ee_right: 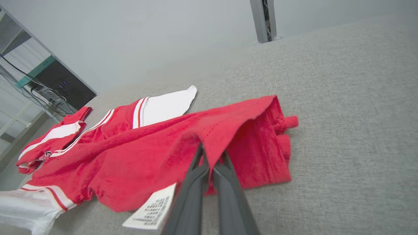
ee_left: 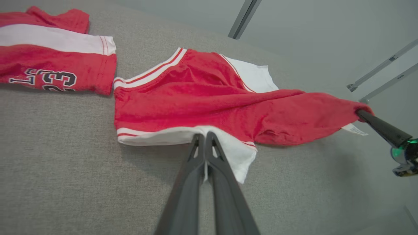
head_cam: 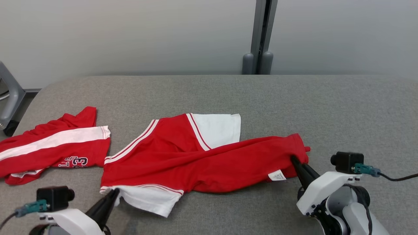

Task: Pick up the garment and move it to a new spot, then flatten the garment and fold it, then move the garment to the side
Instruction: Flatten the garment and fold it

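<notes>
The grey padded table (head_cam: 294, 98) fills the work area, backed by a plain pale wall. Two garments lie on it. The task's shirt (head_cam: 183, 153), red with white short sleeves edged in red stripes, is spread across the middle of the near half. A second red garment (head_cam: 55, 147), with a white band and printed numbers, is bunched just beside it at the far left, and the two do not appear to overlap.

The shirt's long axis runs left to right across the head view, roughly parallel to the table's near edge. The sleeves and shoulders are at the left and the red body narrows into a twisted, rumpled band towards the right.

Each arm has one end of that axis. The left gripper (head_cam: 115, 192) has its fingers pressed together on the near white sleeve, at its edge by the striped seam. The right gripper (head_cam: 294, 160) is likewise clamped tight on the red hem corner at the right end. There the cloth rises slightly onto the fingers, and the white care label (head_cam: 277, 175) hangs just to their left.

Since the shirt lies stretched between the two grips, the lift seems to call for both arms rising together. Holding them apart along this axis should keep the fabric taut, and the carry should steer away from the second red garment.
</notes>
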